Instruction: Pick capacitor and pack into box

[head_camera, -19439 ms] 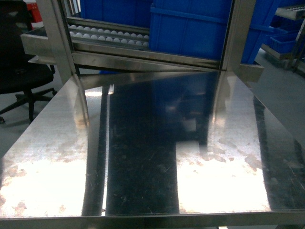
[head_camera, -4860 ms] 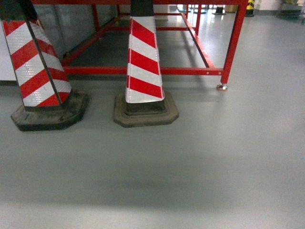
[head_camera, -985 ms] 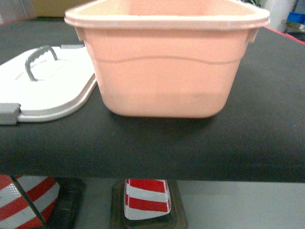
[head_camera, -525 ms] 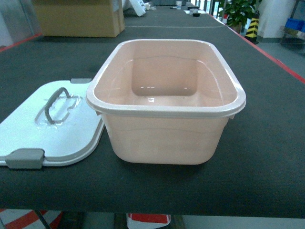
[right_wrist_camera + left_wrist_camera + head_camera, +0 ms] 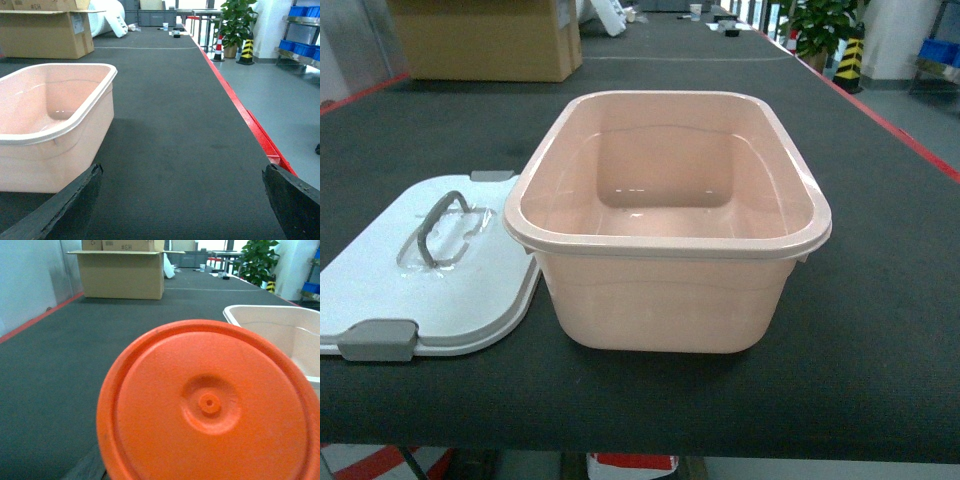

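Note:
The box (image 5: 665,243) is a pale pink tub, open and with nothing in it, standing on the dark table mat. Its white lid (image 5: 380,290) with grey latches lies flat to its left. In the left wrist view an orange round end face, the capacitor (image 5: 210,405), fills most of the picture and hides the left gripper's fingers; it hangs above the mat, left of the box (image 5: 280,325). The right gripper (image 5: 182,200) is open over bare mat, just right of the box (image 5: 50,150). Neither gripper shows in the head view.
A brown cardboard carton (image 5: 485,40) stands at the table's far left end. The table's red edge (image 5: 250,125) runs along the right side, with grey floor beyond it. Past the far end are a potted plant (image 5: 235,25) and striped cones (image 5: 245,52).
The head view looks a little less steeply down into the box than half a second ago. A second ago it saw mainly the box's side wall and the table edge.

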### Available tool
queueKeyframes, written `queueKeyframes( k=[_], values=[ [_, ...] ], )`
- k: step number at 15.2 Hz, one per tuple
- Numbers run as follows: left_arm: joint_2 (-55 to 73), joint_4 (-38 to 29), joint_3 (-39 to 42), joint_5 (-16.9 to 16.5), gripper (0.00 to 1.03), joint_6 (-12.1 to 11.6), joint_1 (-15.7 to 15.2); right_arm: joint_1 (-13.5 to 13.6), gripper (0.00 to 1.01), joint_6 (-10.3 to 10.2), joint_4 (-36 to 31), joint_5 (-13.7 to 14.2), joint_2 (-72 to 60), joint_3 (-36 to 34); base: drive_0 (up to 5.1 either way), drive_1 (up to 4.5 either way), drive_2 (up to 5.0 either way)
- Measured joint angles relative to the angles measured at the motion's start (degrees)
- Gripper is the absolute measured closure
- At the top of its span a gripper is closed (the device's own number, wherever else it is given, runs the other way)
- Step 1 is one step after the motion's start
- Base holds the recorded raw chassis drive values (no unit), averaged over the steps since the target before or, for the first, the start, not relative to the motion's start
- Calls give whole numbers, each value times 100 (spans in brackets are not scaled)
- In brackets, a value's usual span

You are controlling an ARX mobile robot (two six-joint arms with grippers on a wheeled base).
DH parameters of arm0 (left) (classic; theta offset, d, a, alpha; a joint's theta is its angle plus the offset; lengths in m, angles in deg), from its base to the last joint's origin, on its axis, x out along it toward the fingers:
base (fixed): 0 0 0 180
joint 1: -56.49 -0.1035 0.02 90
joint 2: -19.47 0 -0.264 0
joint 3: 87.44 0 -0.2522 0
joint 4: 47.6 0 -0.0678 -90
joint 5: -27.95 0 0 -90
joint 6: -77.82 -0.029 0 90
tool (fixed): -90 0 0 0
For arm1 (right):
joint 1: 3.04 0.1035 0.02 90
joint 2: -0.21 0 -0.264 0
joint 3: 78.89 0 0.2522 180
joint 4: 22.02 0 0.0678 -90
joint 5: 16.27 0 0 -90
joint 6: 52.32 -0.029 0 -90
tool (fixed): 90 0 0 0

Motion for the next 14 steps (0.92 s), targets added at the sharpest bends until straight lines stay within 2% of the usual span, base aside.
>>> queueKeyframes(
  k=[14],
  values=[
    [9,37,-2,44,59,-2,9,0,3,0,-2,0,0,0,0,0,0]
  ],
)
